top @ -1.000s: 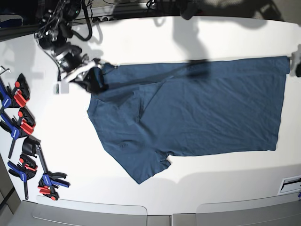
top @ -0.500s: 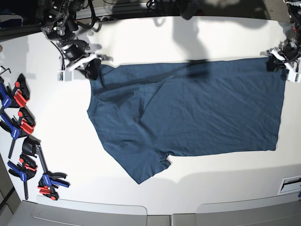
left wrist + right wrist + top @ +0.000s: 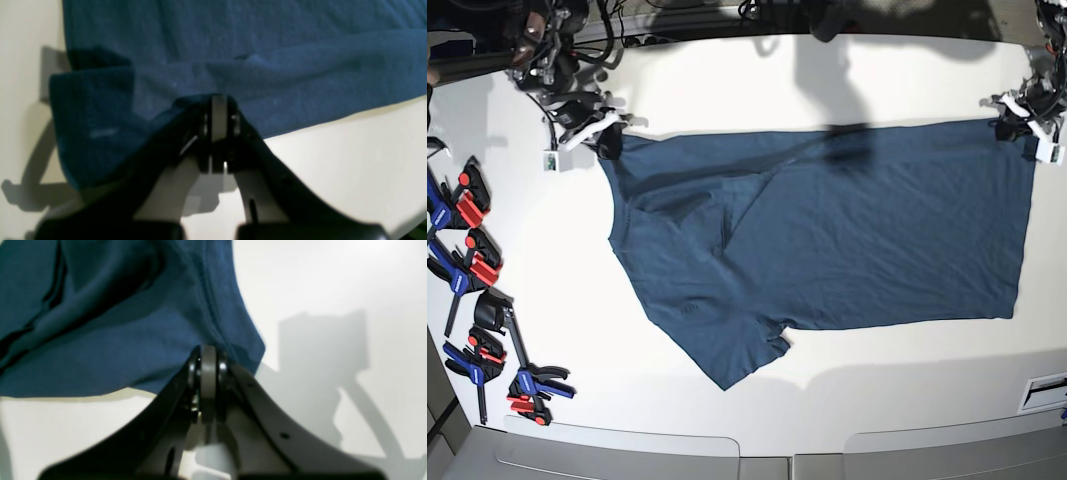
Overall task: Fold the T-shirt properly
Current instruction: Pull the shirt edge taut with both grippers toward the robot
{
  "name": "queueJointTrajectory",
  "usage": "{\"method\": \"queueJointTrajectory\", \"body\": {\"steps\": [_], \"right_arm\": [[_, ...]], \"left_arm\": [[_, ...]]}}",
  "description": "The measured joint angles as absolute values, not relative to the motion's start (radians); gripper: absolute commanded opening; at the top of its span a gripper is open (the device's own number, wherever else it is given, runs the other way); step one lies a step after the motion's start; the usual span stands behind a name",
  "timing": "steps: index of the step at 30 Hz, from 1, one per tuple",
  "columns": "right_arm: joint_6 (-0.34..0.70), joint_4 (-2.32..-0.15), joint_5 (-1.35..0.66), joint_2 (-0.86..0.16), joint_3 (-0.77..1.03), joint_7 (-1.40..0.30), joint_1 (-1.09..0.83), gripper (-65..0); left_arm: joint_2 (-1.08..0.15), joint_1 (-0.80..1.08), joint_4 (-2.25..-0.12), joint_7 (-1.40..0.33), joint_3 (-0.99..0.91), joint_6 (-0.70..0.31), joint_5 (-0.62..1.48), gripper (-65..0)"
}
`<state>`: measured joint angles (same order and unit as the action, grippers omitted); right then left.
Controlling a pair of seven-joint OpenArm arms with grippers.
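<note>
Two hands clamped on T-shirt (image 3: 847, 230) corners, left hand (image 3: 1017, 120), right hand (image 3: 607, 140), table (image 3: 727, 80)

The left gripper (image 3: 218, 110) has its 2 black fingers (image 3: 260, 156) pressed together on the edge of the T-shirt (image 3: 233, 50). The navy cloth covers the upper frame; its corner at left seems folded over, though blur hides detail. Below lies the white table (image 3: 350, 150).

Workshop bench: white table (image 3: 757, 90), clamps (image 3: 472, 265), cables (image 3: 627, 25).
</note>
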<state>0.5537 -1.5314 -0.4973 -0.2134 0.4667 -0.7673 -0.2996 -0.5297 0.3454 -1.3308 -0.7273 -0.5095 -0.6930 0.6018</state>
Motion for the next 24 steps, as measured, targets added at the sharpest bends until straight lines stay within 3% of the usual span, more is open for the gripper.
{"method": "queueJointTrajectory", "body": {"steps": [9, 24], "right_arm": [[0.583, -1.534, -0.605, -0.235, 0.467, -0.888, -0.325, -65.0], [0.603, -1.707, -0.682, -0.233, 0.501, -0.938, -0.600, -65.0]], "left_arm": [[-0.532, 0.441, -1.335, -0.705, -0.512, -0.701, 0.681, -65.0], [-0.532, 0.588, -1.341, -0.750, -0.629, -0.711, 0.746, -65.0]]}}
